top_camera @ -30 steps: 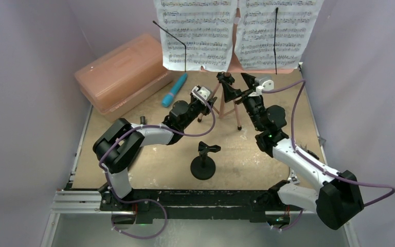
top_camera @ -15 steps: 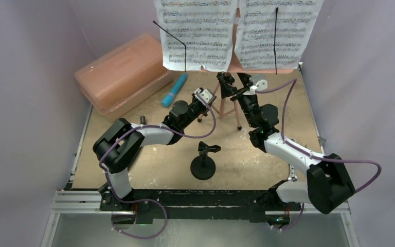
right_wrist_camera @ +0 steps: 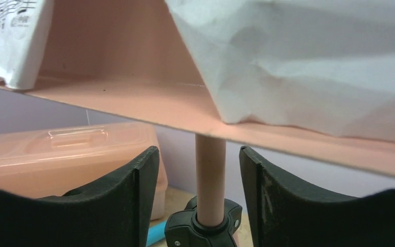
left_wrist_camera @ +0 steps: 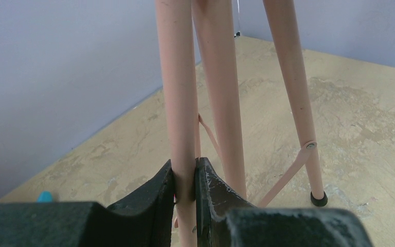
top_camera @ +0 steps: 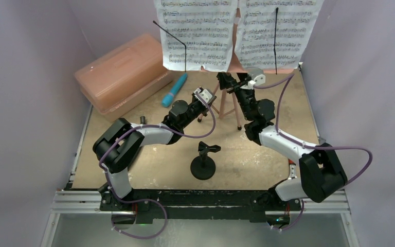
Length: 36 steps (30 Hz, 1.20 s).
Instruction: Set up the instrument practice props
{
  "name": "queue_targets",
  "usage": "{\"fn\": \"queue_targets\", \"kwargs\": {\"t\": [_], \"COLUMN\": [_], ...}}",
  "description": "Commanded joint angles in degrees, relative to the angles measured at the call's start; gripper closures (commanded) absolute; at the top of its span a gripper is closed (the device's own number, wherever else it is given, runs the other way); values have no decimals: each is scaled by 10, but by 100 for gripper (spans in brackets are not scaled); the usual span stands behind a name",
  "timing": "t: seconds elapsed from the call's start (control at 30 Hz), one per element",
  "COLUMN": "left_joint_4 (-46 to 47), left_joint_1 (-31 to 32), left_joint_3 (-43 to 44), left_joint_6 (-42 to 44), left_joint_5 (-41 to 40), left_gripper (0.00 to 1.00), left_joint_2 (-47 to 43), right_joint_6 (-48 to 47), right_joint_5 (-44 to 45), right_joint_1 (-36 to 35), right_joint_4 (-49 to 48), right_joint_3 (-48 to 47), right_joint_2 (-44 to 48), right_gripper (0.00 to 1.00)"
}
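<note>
The pink music stand (top_camera: 235, 109) stands upright at the back middle of the table, with two white sheet-music pages (top_camera: 195, 32) (top_camera: 277, 31) on its desk. My left gripper (left_wrist_camera: 185, 169) (top_camera: 210, 102) is shut on one pink tripod leg (left_wrist_camera: 177, 92). My right gripper (right_wrist_camera: 198, 152) (top_camera: 228, 82) is open, its jaws either side of the stand's pole (right_wrist_camera: 210, 170) just under the desk, with a gap on each side. The cyan microphone (top_camera: 174, 89) lies on the table left of the stand. The black mic stand (top_camera: 203, 162) stands upright at the front middle.
A large translucent pink case (top_camera: 123, 77) (right_wrist_camera: 64, 152) sits at the back left, close to the microphone. Purple walls close in the table on the left, back and right. The stand's other tripod feet (left_wrist_camera: 317, 198) rest on the tan tabletop (top_camera: 149, 159).
My right arm has swung left and brought its jaws around the stand's pole, narrowing them. My left gripper has stayed at the tripod leg.
</note>
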<state>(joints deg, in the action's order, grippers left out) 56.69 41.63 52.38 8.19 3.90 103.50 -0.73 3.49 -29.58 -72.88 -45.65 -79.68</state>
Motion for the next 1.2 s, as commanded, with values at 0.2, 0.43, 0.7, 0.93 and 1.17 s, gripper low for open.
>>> {"fn": "queue_targets", "kwargs": {"t": [0.2,0.43,0.7,0.93,1.17], "left_joint_4": [28,27,26,24,15], "left_joint_1": [-1,-1,-1,-1,-1], "left_joint_3": [16,22,30,50,61], "left_joint_6": [14,15,21,24,28], "left_joint_5": [21,20,16,14,-3], "left_gripper": [100,100,100,100,100], "left_joint_2": [-15,-14,-12,-6,-1], "right_joint_6": [-10,22,15,9,9], "right_joint_5": [-13,21,17,-5,-25], "right_joint_1": [0,0,8,26,41], "right_joint_4": [-25,-30,-23,-12,-13], "right_joint_3": [-42,-45,-69,-124,-175], "right_joint_2": [-10,-10,-3,-1,-6], "right_gripper": [52,100,100,100,100]}}
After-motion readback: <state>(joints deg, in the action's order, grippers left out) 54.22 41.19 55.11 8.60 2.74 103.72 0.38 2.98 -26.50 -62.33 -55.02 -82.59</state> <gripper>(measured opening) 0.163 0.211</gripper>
